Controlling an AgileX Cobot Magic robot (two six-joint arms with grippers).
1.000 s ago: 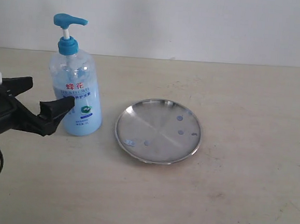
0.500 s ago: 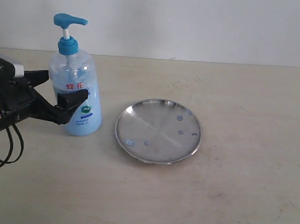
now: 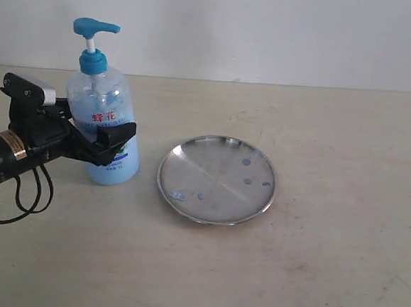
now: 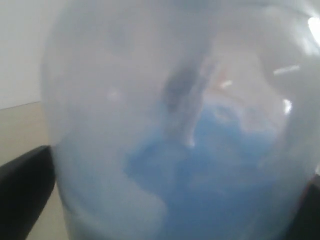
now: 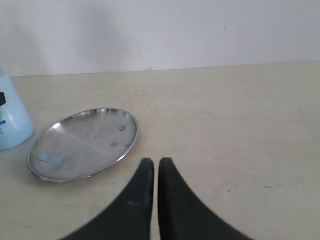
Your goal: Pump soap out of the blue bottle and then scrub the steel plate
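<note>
Straddling the blue bottle [image 3: 105, 92] at the left of the table [image 3: 324, 269], the left gripper [image 3: 97, 125] has its jaws spread wide around the body; firm contact cannot be confirmed. The steel plate [image 3: 215, 170] lies just right of the bottle, apart from it, spotted with soap [image 3: 247, 181]. Right gripper [image 5: 155, 161]: jaws all but together, holding nothing.

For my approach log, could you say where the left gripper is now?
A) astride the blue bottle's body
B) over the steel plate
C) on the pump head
A: the exterior view shows the left gripper with a finger on each side of the blue bottle, below its pump head.
</note>
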